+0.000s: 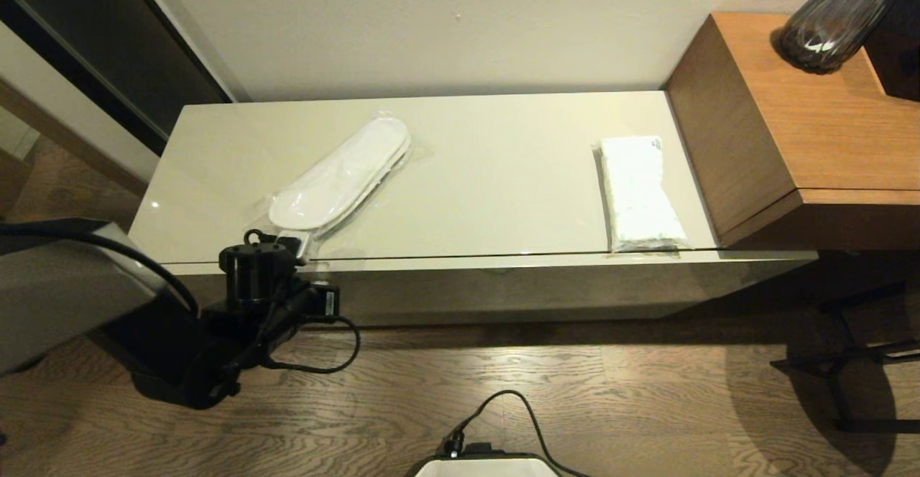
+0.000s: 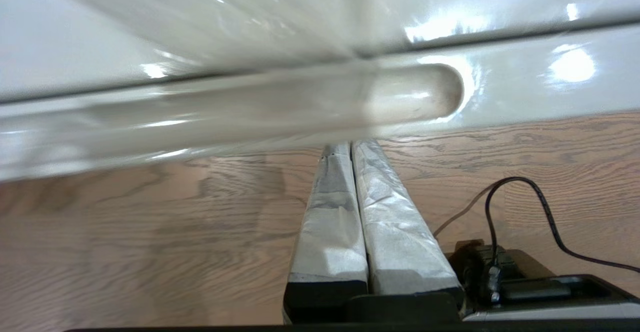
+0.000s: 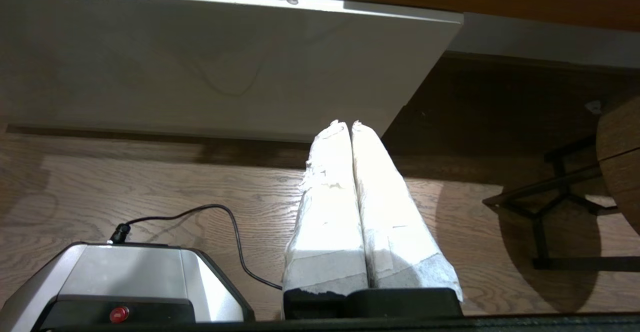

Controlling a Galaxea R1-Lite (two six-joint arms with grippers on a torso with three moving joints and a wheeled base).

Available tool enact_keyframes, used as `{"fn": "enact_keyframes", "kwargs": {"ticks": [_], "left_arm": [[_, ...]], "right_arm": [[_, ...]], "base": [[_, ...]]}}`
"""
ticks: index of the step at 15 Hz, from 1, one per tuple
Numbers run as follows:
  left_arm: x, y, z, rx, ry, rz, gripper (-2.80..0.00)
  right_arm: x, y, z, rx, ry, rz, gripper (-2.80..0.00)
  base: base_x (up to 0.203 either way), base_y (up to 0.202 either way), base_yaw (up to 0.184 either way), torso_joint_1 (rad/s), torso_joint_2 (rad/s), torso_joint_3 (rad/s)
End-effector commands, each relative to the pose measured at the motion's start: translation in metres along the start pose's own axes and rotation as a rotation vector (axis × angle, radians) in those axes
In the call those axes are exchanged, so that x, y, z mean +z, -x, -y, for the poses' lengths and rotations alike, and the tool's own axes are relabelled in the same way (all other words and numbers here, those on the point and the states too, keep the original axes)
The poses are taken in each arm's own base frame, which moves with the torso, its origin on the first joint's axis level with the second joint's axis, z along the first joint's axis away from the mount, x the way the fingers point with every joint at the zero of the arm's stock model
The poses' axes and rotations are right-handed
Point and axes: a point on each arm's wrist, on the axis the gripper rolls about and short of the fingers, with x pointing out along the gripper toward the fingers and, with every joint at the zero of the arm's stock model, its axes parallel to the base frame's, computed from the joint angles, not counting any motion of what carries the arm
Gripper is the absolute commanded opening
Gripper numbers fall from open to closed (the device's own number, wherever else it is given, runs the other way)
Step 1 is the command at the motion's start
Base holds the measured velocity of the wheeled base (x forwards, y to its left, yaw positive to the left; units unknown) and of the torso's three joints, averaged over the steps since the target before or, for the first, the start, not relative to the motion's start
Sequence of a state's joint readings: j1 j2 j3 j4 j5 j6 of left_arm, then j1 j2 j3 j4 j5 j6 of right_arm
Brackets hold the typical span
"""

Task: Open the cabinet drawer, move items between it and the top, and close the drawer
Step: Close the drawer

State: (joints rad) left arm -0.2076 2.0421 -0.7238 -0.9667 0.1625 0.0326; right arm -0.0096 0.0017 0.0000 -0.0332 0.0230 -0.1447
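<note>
The long, glossy cream-beige top (image 1: 503,175) of the low cabinet is carrying both items. The flat white slippers paired in clear plastic wrap (image 1: 341,179) are lying diagonally toward the top's left end, their toe end reaching nearly to the front edge. The soft white rectangular tissue pack (image 1: 640,193) is lying near the right end, its near end touching the front edge, just beside the higher orange-brown wooden surface (image 1: 805,110), where a dark ribbed glass vase (image 1: 837,17) is standing.

The wide, shallow cream-beige cabinet drawer (image 1: 517,286) is sitting closed, its front flush under the top. The left gripper (image 2: 351,144) is hovering at the left part of the drawer front, right below the slippers' toe end; its paper-wrapped fingers (image 2: 395,212) are pressed together with nothing between them, their tips sitting just under the rounded end of a slim recessed slot handle (image 2: 310,104). Whether they are touching it cannot be told.

The right gripper (image 3: 344,123) is hanging low over the wood-grain floor (image 3: 150,192) in front of the drawer's right end, its white-wrapped fingers (image 3: 327,212) likewise together and empty.
</note>
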Motion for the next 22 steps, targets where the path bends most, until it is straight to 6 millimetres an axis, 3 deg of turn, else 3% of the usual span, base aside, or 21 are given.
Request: {"fn": "enact_keyframes", "kwargs": {"ticks": [1,4,9,13,16,19,22], "left_arm": [[0.023,0.039,-0.007,-0.005,-0.003,-0.020,-2.80],[0.028,0.090,-0.014,-0.024,-0.018,-0.115,-2.80],[0.020,0.167,-0.016,-0.074,-0.037,-0.192,-2.80],[0.011,0.211,-0.022,-0.085,0.030,-0.197,-2.80],[0.012,0.238,-0.030,-0.054,0.123,-0.101,-2.80],[0.017,0.279,-0.043,0.027,0.182,0.083,-2.80],[0.001,0.319,-0.055,0.115,0.220,0.174,-2.80]], "right_arm": [[0.000,0.000,0.000,0.000,0.001,-0.002,-2.80],[0.000,0.000,0.000,0.002,0.001,-0.002,-2.80],[0.000,0.000,0.000,0.002,0.001,-0.001,-2.80],[0.000,0.000,0.000,0.002,0.001,-0.002,-2.80],[0.000,0.000,0.000,0.004,-0.019,0.001,-2.80],[-0.006,0.000,-0.001,0.005,-0.101,-0.059,-2.80],[-0.006,0.000,-0.001,0.004,-0.103,-0.056,-2.80]], "base": [[0.000,0.000,0.000,0.000,0.00,0.000],[0.000,0.000,0.000,0.000,0.00,0.000],[0.000,0.000,0.000,0.000,0.00,0.000],[0.000,0.000,0.000,0.000,0.00,0.000],[0.000,0.000,0.000,0.000,0.00,0.000],[0.000,0.000,0.000,0.000,0.00,0.000],[0.000,0.000,0.000,0.000,0.00,0.000]]}}
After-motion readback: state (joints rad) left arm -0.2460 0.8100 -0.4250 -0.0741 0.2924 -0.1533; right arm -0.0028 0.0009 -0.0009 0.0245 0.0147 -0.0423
